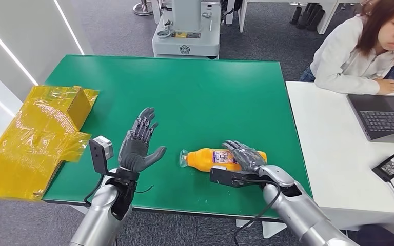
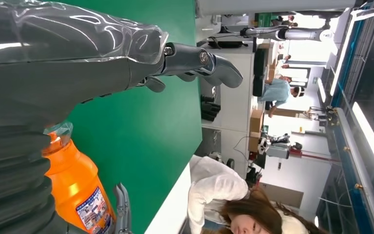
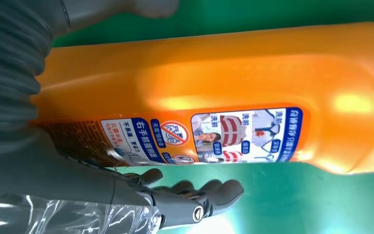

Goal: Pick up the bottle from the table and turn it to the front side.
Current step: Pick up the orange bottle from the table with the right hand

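An orange bottle (image 1: pixel 205 158) with a blue and white label lies on its side on the green table (image 1: pixel 184 87), near the front edge, its clear cap end pointing left. My right hand (image 1: pixel 243 154) lies over its label and base end, fingers stretched across it. In the right wrist view the bottle (image 3: pixel 224 73) sits between the thumb and the extended fingers (image 3: pixel 190 197), which are not curled tight. My left hand (image 1: pixel 138 143) is raised open to the left of the bottle, apart from it, holding nothing. The left wrist view shows the bottle (image 2: pixel 78 195) beside my right hand's fingers (image 2: pixel 199 61).
A yellow plastic-wrapped box (image 1: pixel 36 138) overhangs the table's left edge. To the right stands a white table (image 1: pixel 328 138) with a laptop (image 1: pixel 385 118) and a power adapter (image 1: pixel 392 165); a person (image 1: pixel 359 46) sits at it. A grey machine (image 1: pixel 187 31) stands beyond the far edge.
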You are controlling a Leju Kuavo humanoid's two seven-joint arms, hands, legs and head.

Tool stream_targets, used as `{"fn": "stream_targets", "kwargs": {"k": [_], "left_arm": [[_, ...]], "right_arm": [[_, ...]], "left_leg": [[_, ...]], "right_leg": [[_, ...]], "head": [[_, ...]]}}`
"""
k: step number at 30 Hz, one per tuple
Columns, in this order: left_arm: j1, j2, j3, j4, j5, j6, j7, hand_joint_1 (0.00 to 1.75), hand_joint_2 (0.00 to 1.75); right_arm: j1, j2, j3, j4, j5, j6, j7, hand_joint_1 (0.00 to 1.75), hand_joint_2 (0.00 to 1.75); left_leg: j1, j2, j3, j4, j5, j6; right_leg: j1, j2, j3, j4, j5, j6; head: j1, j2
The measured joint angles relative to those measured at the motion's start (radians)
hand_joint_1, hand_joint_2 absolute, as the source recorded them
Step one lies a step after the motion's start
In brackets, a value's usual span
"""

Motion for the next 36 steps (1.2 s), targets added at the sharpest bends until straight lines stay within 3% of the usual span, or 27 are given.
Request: {"fn": "stream_targets", "kwargs": {"k": [12,33,36], "left_arm": [[0.001,-0.004,0.005,0.000,0.019,-0.001,0.014,0.00,1.75],[0.015,-0.010,0.014,-0.001,0.037,0.004,0.018,0.00,1.75],[0.024,-0.009,0.015,-0.002,0.043,0.010,0.019,0.00,1.75]], "right_arm": [[0.000,-0.007,0.009,-0.004,0.042,0.035,0.092,0.00,1.75],[-0.010,-0.007,0.011,-0.004,0.062,0.070,0.126,0.00,1.75],[-0.012,-0.011,0.011,-0.005,0.061,0.075,0.139,1.31,1.75]], "left_leg": [[0.000,-0.003,0.002,0.000,0.001,0.002],[0.000,-0.003,0.003,0.000,0.002,0.004],[0.000,-0.003,0.003,0.000,0.002,0.004]], "right_leg": [[0.000,-0.003,0.006,-0.005,0.002,0.004],[0.000,-0.003,0.009,-0.007,0.004,0.006],[0.000,-0.003,0.009,-0.008,0.004,0.006]], "head": [[0.000,0.000],[0.000,0.000],[0.000,0.000]]}}
